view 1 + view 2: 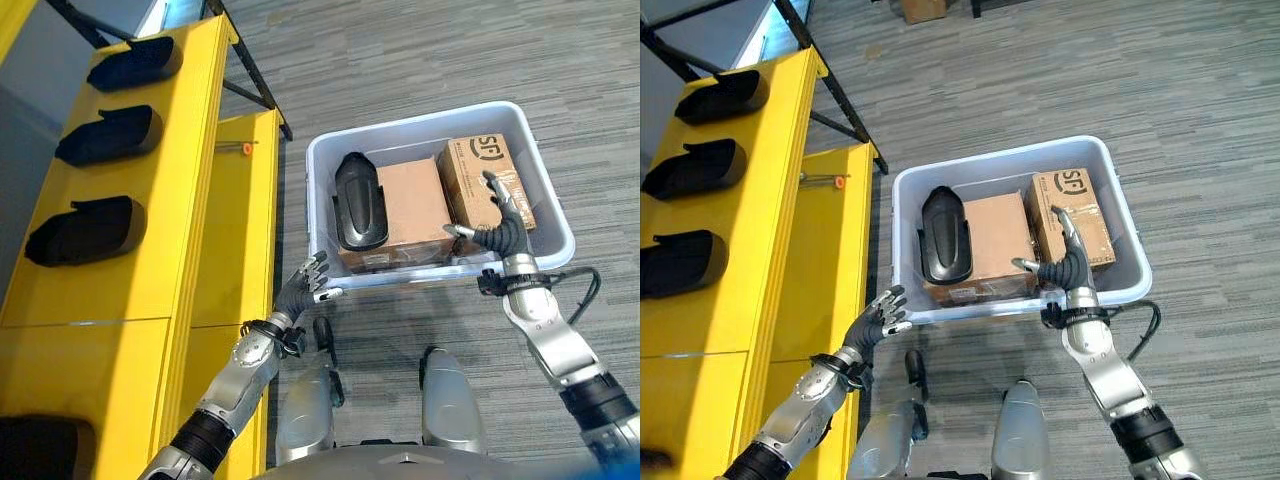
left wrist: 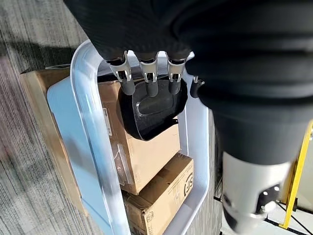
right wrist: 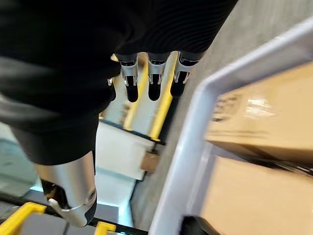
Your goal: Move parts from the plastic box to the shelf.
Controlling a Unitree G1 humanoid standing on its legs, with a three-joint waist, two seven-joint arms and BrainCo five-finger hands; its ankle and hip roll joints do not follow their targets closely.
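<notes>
One part (image 1: 358,200) — beyond left hand (image 1: 303,285).

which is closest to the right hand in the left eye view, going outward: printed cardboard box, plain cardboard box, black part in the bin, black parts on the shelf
From the right hand:
1. Printed cardboard box, right end of the plastic box, directly under the fingers.
2. Plain cardboard box, middle of the bin.
3. Black part, left end of the bin.
4. Black parts on the yellow shelf, far left, e.g..
</notes>
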